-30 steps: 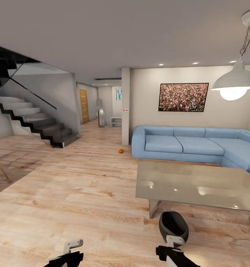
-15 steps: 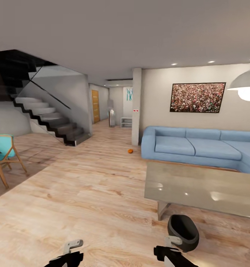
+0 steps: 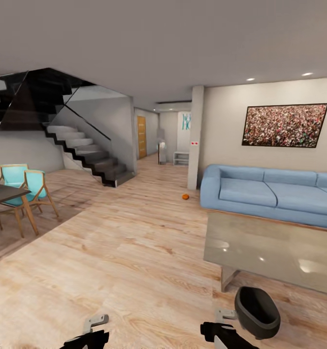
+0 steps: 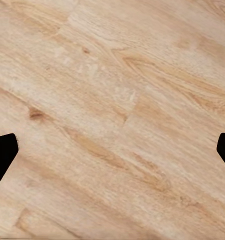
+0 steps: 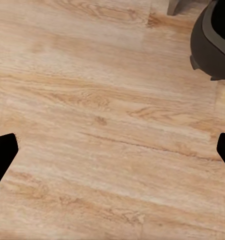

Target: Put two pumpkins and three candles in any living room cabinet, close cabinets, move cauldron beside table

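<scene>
Cauldron: round black pot with a bulging belly and wide mouth (image 3: pixel 257 312), standing upright on the pale wood plank floor (image 3: pixel 134 252), just beside the near leg of the table, close in front of the right gripper and apart from it; seen again at the edge of the right wrist view (image 5: pixel 215 40)
Table: low rectangular table with a glossy grey-olive top (image 3: pixel 275 249), set in front of the sofa, reflecting ceiling lights
Pumpkin: one small bright orange pumpkin (image 3: pixel 185 197) on the floor, well beyond the table, near the white square pillar (image 3: pixel 195 138) and the sofa's left end
Left gripper: dark fingers with a pale bracket (image 3: pixel 91 334) at the bottom of the head view; in the left wrist view both black fingertips (image 4: pixel 2 157) sit at opposite edges over bare planks, spread wide, nothing between them
Right gripper: black body (image 3: pixel 221 333) low in the head view; in the right wrist view fingertips (image 5: pixel 2 155) likewise far apart, spread wide and empty
Sofa: long light blue cushioned sofa (image 3: pixel 270 194) against the wall, under a speckled framed picture (image 3: pixel 285 125)
Stairs: dark staircase with pale treads (image 3: pixel 86 155) at left
Dining corner: two turquoise chairs with wooden legs (image 3: pixel 25 186) beside a dark tabletop (image 3: pixel 3 193)
</scene>
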